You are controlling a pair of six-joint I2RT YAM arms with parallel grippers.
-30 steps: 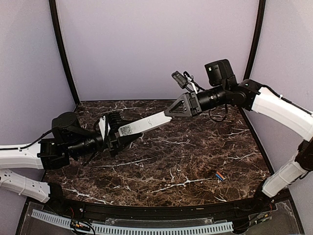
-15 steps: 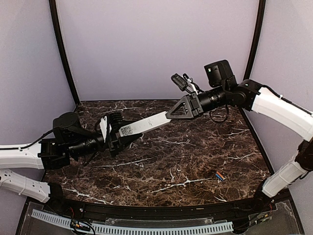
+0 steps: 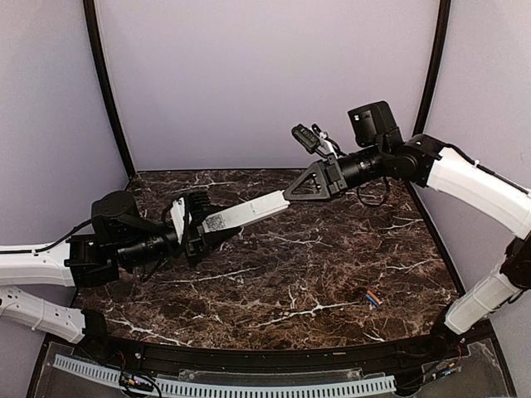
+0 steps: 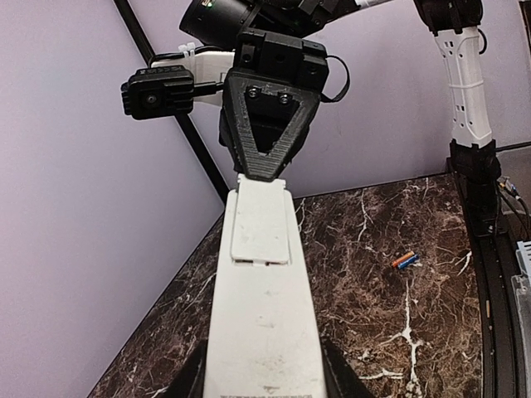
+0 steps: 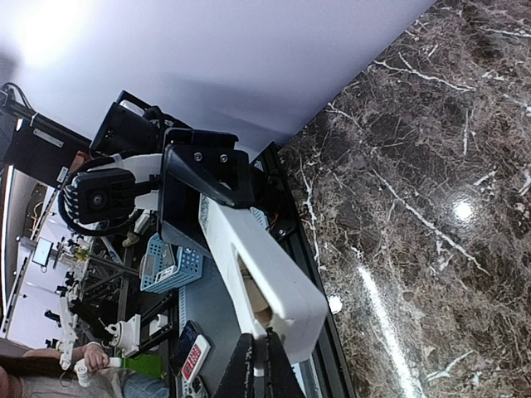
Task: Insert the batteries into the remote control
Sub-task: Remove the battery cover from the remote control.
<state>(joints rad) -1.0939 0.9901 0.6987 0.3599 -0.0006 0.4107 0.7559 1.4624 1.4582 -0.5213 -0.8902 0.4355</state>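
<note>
The white remote control [image 3: 249,211] hangs in the air between both arms, its back side up. My left gripper [image 3: 199,228] is shut on its near end, one dark finger [image 4: 340,377] on each long side. In the left wrist view the pale cover [image 4: 260,228] lies on the remote [image 4: 261,307] with a thin gap at its lower edge. My right gripper [image 3: 288,195] meets the far end; its jaws [image 5: 265,365] are pinched on a thin white lip there, beside an open slot in the remote [image 5: 265,265]. The blue and orange batteries [image 3: 372,298] lie together on the table [image 4: 405,260].
The dark marble table [image 3: 315,265] is walled by pale lilac panels with black posts. A perforated cable tray [image 3: 224,385] runs along the near edge. Beyond the table's edge the right wrist view shows a blue basket [image 5: 170,265] and clutter.
My right gripper has shut down onto the far end of the remote. The remote's far end has edged slightly down and right. The left arm keeps its hold.
</note>
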